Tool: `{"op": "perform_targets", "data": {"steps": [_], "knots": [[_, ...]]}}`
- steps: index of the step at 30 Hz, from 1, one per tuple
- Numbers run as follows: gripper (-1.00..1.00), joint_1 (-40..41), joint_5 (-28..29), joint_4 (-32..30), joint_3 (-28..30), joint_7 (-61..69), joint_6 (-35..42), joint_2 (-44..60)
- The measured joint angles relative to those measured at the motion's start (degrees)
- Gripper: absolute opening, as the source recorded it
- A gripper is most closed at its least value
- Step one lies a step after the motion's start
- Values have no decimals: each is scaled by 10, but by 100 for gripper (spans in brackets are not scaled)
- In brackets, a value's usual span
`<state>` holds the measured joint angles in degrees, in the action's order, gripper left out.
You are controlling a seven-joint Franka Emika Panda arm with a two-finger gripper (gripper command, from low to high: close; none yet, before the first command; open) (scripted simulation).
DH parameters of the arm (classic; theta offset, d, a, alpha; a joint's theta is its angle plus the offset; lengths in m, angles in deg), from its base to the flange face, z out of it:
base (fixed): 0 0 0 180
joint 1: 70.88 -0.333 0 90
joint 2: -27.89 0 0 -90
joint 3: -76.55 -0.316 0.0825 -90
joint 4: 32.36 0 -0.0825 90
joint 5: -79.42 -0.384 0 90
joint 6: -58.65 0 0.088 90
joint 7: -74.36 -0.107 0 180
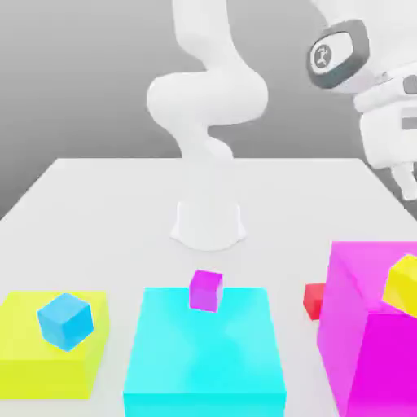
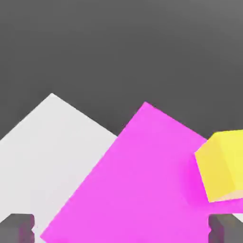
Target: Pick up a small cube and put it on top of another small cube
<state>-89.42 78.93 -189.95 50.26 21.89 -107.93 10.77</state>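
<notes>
Reaching is the step in hand: the gripper (image 2: 121, 230) hangs high over the big magenta block (image 1: 375, 326), fingers (image 2: 19, 227) spread wide and empty. Next it must descend to the glossy red cube (image 1: 313, 300) on the tabletop (image 1: 106, 204) beside that block, then carry it to the small magenta cube (image 1: 206, 290) atop the cyan block (image 1: 204, 358).
</notes>
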Motion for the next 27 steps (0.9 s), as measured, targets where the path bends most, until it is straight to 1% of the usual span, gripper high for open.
{"op": "perform_targets", "data": {"steps": [4, 9, 12, 16, 19, 21, 23, 27], "knots": [[0, -14, -12, -34, -26, -32, -27, 53], [0, 9, -28, -52, -22, -91, -15, 101], [0, 32, -23, -62, -16, -139, -5, 126], [0, 73, 4, -76, -2, -214, 6, 156], [0, 82, 6, -84, -6, -226, 5, 167], [0, 71, 38, -80, 2, -247, -6, 183], [0, 73, 82, -75, 21, -276, -19, 202], [0, 37, 175, -62, 81, -341, -46, 242]]}}
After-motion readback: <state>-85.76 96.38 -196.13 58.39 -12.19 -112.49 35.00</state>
